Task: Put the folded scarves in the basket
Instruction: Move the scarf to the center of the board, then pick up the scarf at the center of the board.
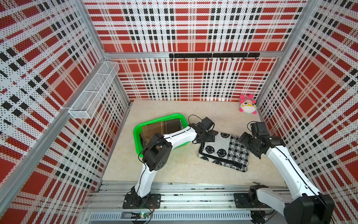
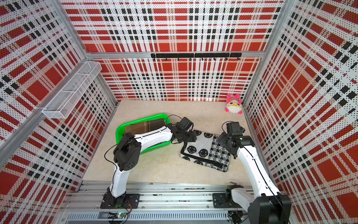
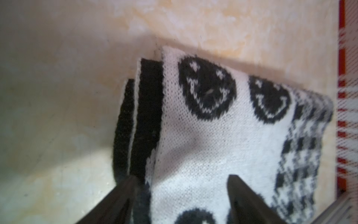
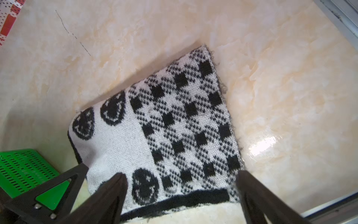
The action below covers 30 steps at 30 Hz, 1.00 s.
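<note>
The folded scarf [image 1: 224, 151] [image 2: 207, 151], black and white knit with smiley faces and a houndstooth check, lies flat on the table right of the green basket [image 1: 160, 118] [image 2: 143, 118]. My left gripper [image 1: 208, 135] [image 3: 183, 176] hovers at the scarf's left far corner, open, its fingers spread over the scarf [image 3: 213, 145] and its black edge. My right gripper [image 1: 243, 139] [image 4: 180, 173] sits at the scarf's right far side, open, its fingers wide apart above the scarf [image 4: 155, 126]. The left arm crosses over the basket.
A flat brown sheet [image 1: 160, 127] lies inside the basket. A pink and white plush toy [image 1: 248, 104] sits in the back right corner. A white wire mesh shelf [image 1: 93, 91] hangs on the left wall and a black hook rail [image 1: 213, 55] on the back wall.
</note>
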Available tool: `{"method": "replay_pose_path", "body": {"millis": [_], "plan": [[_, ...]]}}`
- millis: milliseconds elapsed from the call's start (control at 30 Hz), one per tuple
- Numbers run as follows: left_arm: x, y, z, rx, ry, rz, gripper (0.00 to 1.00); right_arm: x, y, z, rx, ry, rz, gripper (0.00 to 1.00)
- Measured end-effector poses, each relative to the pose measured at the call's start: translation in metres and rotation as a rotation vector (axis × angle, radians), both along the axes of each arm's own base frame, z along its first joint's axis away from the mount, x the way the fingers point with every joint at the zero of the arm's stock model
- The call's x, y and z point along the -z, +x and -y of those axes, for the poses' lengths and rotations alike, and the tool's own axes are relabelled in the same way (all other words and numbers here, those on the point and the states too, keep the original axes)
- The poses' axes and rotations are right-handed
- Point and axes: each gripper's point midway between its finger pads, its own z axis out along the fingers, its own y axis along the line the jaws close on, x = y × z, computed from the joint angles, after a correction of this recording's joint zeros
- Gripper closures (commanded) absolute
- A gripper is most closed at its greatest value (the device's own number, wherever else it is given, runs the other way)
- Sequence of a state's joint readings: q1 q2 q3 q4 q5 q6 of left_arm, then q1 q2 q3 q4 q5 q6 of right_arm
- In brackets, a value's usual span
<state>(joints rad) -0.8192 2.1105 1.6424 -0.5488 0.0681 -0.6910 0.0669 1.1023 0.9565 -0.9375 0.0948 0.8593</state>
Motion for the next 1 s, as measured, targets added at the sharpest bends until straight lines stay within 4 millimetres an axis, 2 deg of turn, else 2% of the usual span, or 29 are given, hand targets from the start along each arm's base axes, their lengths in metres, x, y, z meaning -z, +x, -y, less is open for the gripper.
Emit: {"method": "replay_pose_path", "body": {"millis": [500, 567, 633, 700, 767, 800, 833, 867, 1000], "plan": [[0.030, -0.020, -0.014, 0.029, 0.067, -0.083, 0.01, 0.000, 0.000, 0.001, 0.001, -0.005, -0.003, 0.04], [0.040, -0.025, -0.014, 0.038, 0.061, -0.103, 0.06, 0.000, 0.000, 0.001, 0.000, -0.005, -0.003, 0.04], [0.038, -0.025, -0.006, 0.052, 0.024, -0.106, 0.14, 0.000, 0.000, 0.001, 0.000, -0.003, -0.002, 0.05], [0.039, -0.024, -0.002, 0.055, 0.005, -0.106, 0.30, 0.000, 0.000, 0.000, -0.001, -0.002, -0.002, 0.04], [0.040, -0.022, 0.001, 0.046, -0.006, -0.104, 0.56, 0.002, -0.001, 0.001, 0.000, -0.002, -0.005, 0.04], [0.043, -0.023, 0.000, 0.043, -0.004, -0.105, 0.79, 0.004, -0.002, 0.001, 0.000, -0.003, -0.009, 0.04], [0.046, -0.023, 0.000, 0.034, -0.001, -0.109, 0.93, 0.006, -0.003, 0.001, 0.001, -0.003, -0.013, 0.04], [0.048, -0.022, 0.000, 0.029, 0.000, -0.108, 1.00, 0.008, -0.004, 0.001, 0.002, -0.004, -0.017, 0.04], [0.046, -0.015, -0.002, -0.008, 0.001, -0.090, 1.00, 0.020, -0.009, 0.004, 0.009, -0.008, -0.043, 0.03]]}}
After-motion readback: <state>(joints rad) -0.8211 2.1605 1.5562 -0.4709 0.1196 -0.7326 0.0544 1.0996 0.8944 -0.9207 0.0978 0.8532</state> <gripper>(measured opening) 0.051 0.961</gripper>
